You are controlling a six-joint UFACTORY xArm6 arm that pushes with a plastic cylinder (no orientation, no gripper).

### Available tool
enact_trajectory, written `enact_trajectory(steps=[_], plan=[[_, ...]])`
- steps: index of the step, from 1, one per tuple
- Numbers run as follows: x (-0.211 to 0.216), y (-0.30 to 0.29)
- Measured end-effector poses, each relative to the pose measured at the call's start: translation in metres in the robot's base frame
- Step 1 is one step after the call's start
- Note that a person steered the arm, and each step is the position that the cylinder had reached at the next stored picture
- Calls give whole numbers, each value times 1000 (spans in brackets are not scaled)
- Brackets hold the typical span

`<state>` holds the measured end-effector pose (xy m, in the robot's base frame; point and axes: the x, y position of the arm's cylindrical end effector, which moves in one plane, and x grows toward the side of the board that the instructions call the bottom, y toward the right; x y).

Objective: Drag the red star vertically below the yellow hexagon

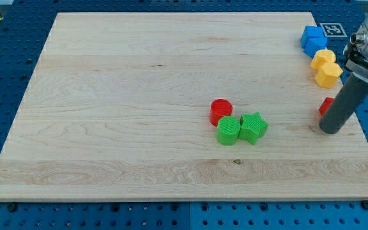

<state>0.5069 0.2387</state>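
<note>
The red star [325, 105] lies near the board's right edge, mostly hidden behind my rod; only a sliver shows on its left side. My tip [329, 130] rests on the board just in front of the star. Two yellow blocks stand above it: one [328, 75] directly above the star, and another [322, 59] behind that. Which one is the hexagon is hard to tell.
A blue block [314, 39] sits at the top right corner. A red cylinder [221, 111], a green cylinder [228, 130] and a green star [253, 127] cluster at the board's middle. The wooden board [107, 96] lies on a blue perforated table.
</note>
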Motion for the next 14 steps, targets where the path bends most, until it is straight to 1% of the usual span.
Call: enact_trajectory(steps=[1, 3, 4, 8, 11, 12, 14], plan=[[-6, 8], [15, 21], [-16, 21], [-20, 40], [-20, 34], [-37, 32], [-35, 32]])
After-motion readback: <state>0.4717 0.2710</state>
